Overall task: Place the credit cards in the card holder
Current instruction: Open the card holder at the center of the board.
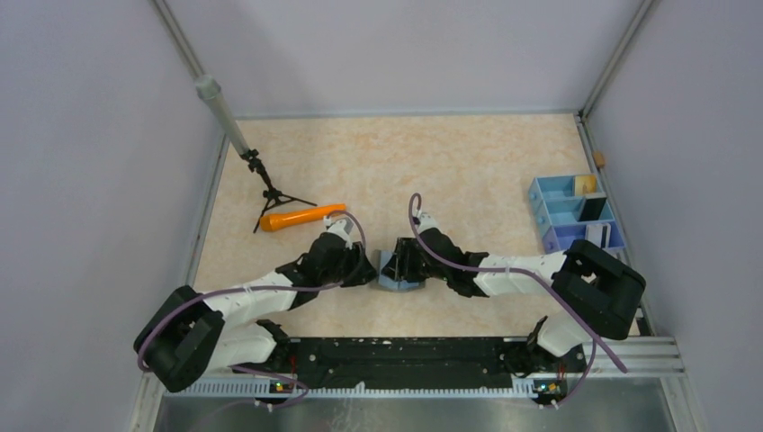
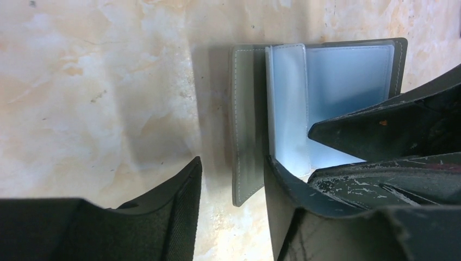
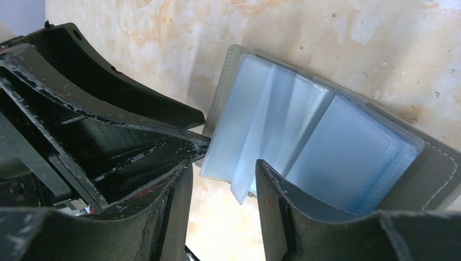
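Both my arms meet over the card holder [image 2: 247, 125], which lies open on the marbled table [image 1: 450, 162] near its front edge, midway between my two bases. Its grey cover is down and its light blue sleeves [image 3: 348, 157] face up. My left gripper [image 2: 232, 179] has its jaws spread and grasps nothing. It straddles the holder's grey flap, one finger above bare table and the other at the edge of the sleeves. My right gripper [image 3: 223, 176] is also released, and one loose sleeve rises into the gap between its fingers. I cannot tell whether it touches either pad. The tips of the two grippers sit just beside each other above the holder. Well off to the right, a blue and lilac tray [image 1: 545, 219] holds what look like the credit cards [image 1: 594, 209], one black and one white, standing in separate compartments, though they are too small to be sure. An orange stick [image 1: 301, 217] lies to the far left of the holder, beside a small black tripod [image 1: 273, 194].
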Robot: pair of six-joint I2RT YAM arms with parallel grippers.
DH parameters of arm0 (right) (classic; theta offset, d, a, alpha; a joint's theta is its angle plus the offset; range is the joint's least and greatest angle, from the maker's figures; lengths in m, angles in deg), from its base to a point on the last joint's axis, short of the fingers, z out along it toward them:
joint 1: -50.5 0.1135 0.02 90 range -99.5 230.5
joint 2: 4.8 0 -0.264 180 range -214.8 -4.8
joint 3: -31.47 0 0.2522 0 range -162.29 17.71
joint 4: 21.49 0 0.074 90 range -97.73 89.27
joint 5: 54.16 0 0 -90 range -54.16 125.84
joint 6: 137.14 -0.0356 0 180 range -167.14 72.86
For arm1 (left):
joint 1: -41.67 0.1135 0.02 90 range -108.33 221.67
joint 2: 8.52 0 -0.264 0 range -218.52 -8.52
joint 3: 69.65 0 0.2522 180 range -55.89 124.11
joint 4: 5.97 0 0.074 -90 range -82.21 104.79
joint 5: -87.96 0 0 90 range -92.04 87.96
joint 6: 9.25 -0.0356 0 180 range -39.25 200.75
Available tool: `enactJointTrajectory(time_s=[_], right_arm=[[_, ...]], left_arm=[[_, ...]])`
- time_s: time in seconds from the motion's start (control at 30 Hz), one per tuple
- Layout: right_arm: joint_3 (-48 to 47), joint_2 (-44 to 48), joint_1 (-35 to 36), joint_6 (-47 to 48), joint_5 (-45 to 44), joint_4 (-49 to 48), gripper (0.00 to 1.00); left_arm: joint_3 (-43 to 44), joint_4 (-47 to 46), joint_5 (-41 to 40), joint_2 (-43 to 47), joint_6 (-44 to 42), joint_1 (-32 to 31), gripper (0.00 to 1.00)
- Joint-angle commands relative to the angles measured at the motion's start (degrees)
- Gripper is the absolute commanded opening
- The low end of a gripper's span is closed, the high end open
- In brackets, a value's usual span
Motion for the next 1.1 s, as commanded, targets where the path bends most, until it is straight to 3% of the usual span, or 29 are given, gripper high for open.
enactJointTrajectory(time_s=[0.0,0.3,0.8,1.07], right_arm=[[-2.5,1.8,0.6,2.3,-0.6,-1.7,0.47],[-3.2,4.7,0.6,3.3,-1.0,-1.1,0.56],[-1.5,5.1,-2.2,2.8,-2.1,-1.9,0.58],[-3.1,-2.5,-3.1,3.2,0.9,-5.2,0.56]], left_arm=[[1.1,3.6,-3.8,4.0,-2.1,-0.1,0.49],[1.6,10.3,-10.5,11.8,-2.9,-0.1,0.6],[4.0,3.1,-1.1,10.5,-1.5,-0.1,0.65],[0.9,-0.5,0.0,11.3,-1.2,-0.1,0.65]])
